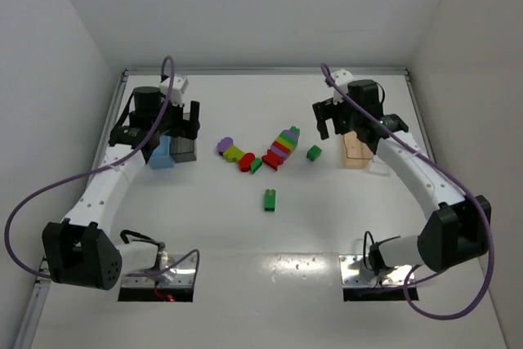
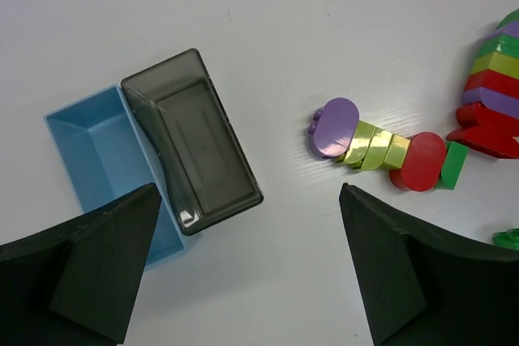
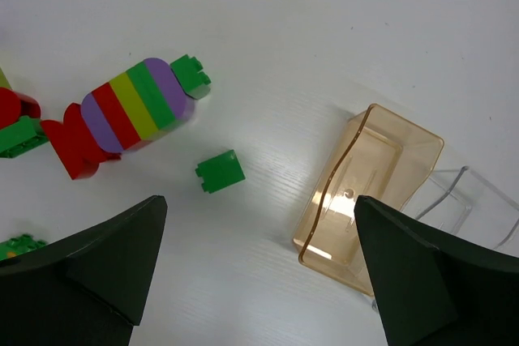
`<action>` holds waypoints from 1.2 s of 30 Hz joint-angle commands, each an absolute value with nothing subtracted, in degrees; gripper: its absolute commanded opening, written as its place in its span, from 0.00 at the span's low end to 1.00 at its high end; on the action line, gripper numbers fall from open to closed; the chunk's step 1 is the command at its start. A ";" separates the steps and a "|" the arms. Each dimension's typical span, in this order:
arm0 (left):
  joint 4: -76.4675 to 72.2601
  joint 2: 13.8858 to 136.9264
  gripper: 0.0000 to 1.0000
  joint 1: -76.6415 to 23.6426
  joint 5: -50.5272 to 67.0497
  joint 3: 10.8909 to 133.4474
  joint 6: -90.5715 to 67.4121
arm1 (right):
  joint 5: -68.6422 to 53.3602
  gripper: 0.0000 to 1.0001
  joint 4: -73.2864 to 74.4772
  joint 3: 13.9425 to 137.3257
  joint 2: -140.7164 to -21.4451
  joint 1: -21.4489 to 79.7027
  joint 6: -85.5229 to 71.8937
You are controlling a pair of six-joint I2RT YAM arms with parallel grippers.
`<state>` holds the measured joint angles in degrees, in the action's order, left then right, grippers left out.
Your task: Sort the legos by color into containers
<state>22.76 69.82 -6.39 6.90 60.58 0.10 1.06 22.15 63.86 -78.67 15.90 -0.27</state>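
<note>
Bright, even light; soft glare

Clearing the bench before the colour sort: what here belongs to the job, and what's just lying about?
Job: rainbow stack; green brick beside it; green brick nearer the arms; purple-yellow-red-green row; light blue bin; dark grey bin; peach bin; clear bin.
Lying about: purple cables; base plates.

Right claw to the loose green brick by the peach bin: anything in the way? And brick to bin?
Nothing visible. The open right claw hangs near the green brick with only air between them. Only bare table separates the brick from the empty peach bin. The striped cluster lies on the brick's other side, apart from it.
</note>
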 commanded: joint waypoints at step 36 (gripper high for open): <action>26.89 68.29 1.00 -9.49 13.36 62.58 4.31 | -4.12 0.77 25.50 63.48 -92.91 25.66 17.72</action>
<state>27.79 68.47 -9.15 13.28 60.60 3.88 -2.98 28.75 66.24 -93.93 26.06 12.64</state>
